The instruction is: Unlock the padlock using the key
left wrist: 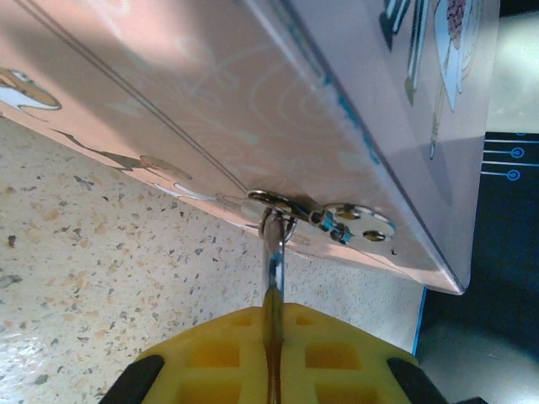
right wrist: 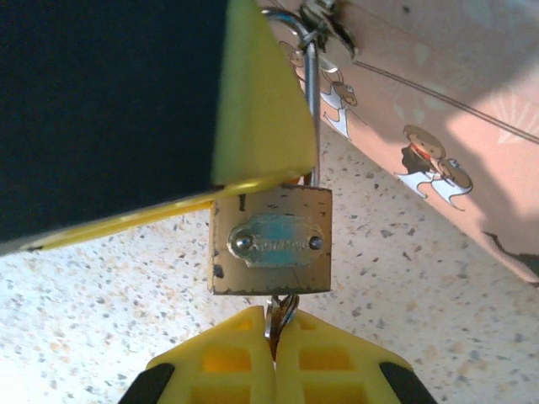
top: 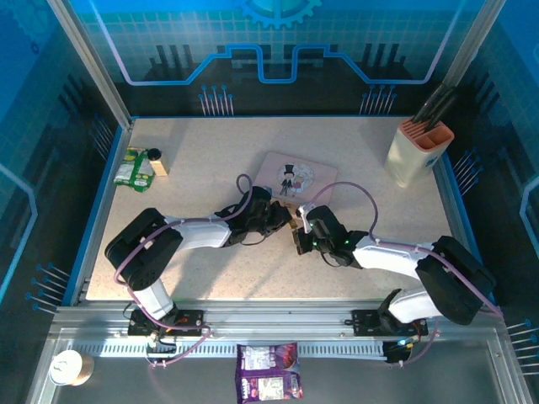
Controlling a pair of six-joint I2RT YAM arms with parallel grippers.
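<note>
Plainly, it all hangs on one line. From the right tool (right wrist: 274,328) the padlock (right wrist: 269,240) sits straight ahead at 12 o'clock, touching the fingertips. Its long axis runs 6 to 12, with the keyhole end facing the tool. That tool's yellow fingers are pressed together on a small dark sliver of metal that I take to be the key (right wrist: 280,308). Its tip is at or in the bottom of the brass body; how deep, I cannot tell.

Just beyond, a finger (right wrist: 257,109) of the left tool lies against the padlock's upper left corner, at about 10 o'clock. From the left wrist camera the left tool (left wrist: 271,324) is closed tight on the lock's shackle, which rises to 12 o'clock. Farther on, the shackle is hooked through the clasp (left wrist: 278,204) of the pink box (top: 296,175), so the lock is not yet off.

From above, both tools meet at the box's near edge on the table (top: 194,160), the right one nearer the keyhole. A twist about that axis looks like the coming need.
</note>
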